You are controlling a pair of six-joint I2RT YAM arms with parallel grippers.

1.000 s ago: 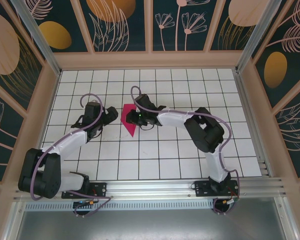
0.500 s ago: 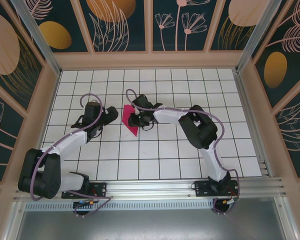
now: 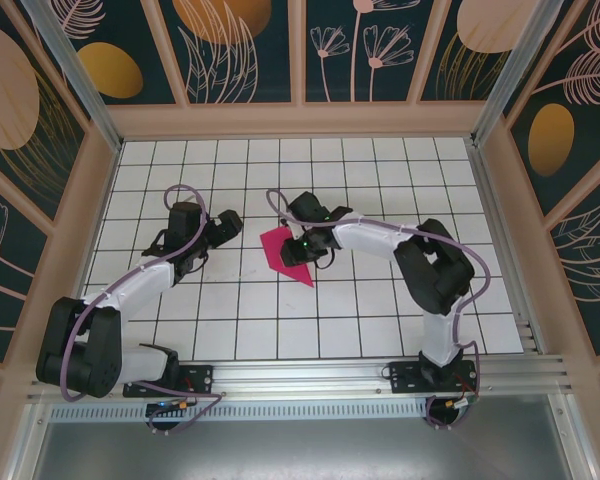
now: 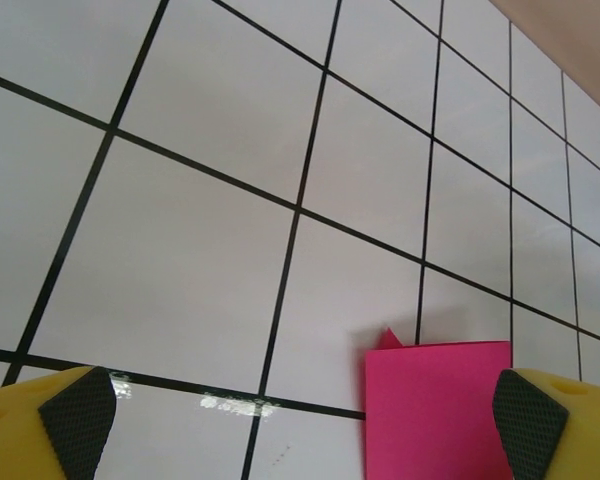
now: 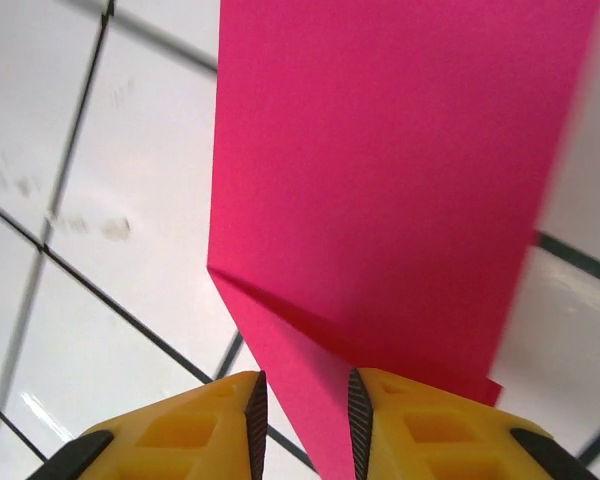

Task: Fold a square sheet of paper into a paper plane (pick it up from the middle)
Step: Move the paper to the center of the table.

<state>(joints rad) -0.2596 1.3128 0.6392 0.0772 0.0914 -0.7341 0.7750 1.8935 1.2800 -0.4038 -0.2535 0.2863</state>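
The square sheet of paper (image 3: 276, 246) is a creased, pointed magenta shape lying on the tiled floor near the middle. My right gripper (image 3: 298, 250) is over its right part. In the right wrist view the paper (image 5: 400, 180) runs back between the pads of the gripper (image 5: 302, 420). The jaws stand a little apart: the sheet touches the right pad and a slit of floor shows at the left pad. My left gripper (image 3: 230, 228) is wide open just left of the paper. A corner of the paper (image 4: 440, 410) lies inside the right fingertip (image 4: 528, 420) of the left gripper (image 4: 300, 420).
White tiled floor (image 3: 280, 320) with black grid lines stretches around the paper. Wooden walls (image 3: 300, 120) fence the area at the back and sides. The metal rail (image 3: 310, 375) with both arm bases runs along the near edge.
The right gripper and the paper have shifted right and toward the near edge. The right jaws have parted slightly. The left arm has stayed put.
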